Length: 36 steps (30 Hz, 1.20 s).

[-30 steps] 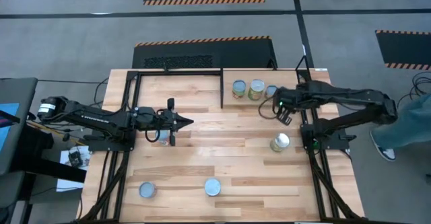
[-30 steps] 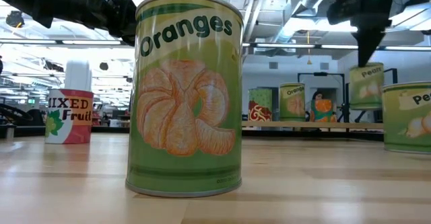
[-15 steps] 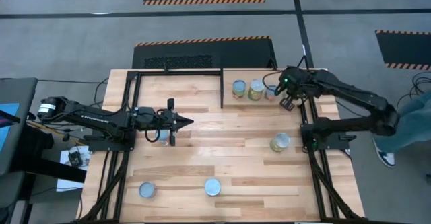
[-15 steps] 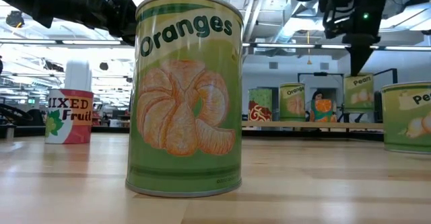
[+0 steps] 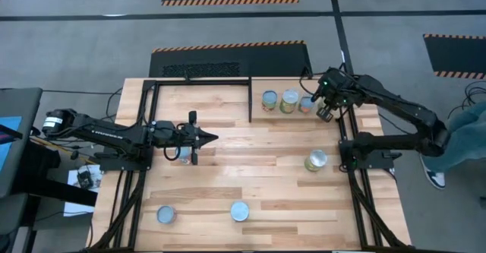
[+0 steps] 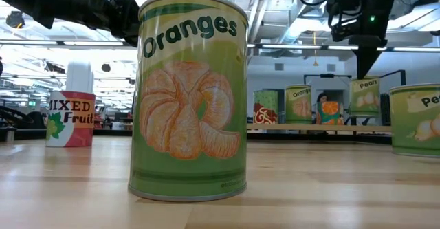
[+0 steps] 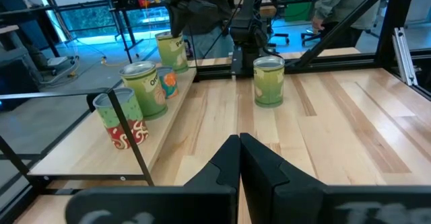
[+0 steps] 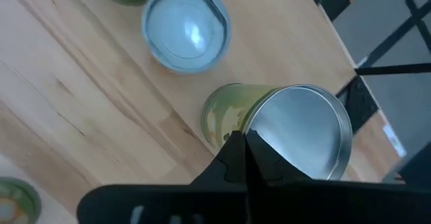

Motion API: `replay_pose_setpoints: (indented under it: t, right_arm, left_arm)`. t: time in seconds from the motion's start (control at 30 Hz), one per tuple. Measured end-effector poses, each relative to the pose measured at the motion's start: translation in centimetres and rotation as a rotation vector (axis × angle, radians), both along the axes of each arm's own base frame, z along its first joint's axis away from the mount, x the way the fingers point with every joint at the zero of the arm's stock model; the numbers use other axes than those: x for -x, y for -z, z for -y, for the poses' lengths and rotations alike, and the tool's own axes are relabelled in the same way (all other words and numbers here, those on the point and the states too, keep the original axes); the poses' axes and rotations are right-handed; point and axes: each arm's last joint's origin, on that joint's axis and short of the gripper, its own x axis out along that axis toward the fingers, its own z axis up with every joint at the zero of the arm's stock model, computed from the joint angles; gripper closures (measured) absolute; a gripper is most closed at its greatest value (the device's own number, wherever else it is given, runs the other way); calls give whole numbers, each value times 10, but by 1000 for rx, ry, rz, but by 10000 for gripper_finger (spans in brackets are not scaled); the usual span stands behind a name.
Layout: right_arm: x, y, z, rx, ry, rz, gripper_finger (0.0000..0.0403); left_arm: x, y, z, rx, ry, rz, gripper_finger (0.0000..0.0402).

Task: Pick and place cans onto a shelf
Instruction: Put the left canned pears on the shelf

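You are looking at a planked wooden table (image 5: 250,169) on a grey floor, with a workshop room behind it in the low view. Your right gripper (image 5: 326,109) hangs with its fingers together and holding a pears can by its rim, right above the shelf (image 5: 334,93) at the table's far right corner. From its tips hangs this silver-topped can (image 8: 296,133). Just past that one you see a pale-blue-topped can (image 8: 186,26). Two more cans (image 5: 279,101) stand in the same row, farther toward the table's middle. Another can (image 5: 316,160) stands on the table planks, nearer you than this gripper.

Your left gripper (image 5: 206,138) waits over the left half of the table, fingers together and empty. Well ahead of its tips stands a green can (image 7: 269,81). Two cans (image 5: 202,213) sit by the near edge, the oranges can (image 6: 190,95) among them.
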Motion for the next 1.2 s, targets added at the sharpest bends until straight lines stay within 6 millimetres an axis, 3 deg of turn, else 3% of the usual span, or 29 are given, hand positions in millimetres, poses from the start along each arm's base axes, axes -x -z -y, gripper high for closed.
replay_pose_setpoints:
  t: [1.2]
  right_arm:
    - [-10,10,9,-31,-71,-55,399]
  left_arm:
    - [0,0,0,2,0,0,401]
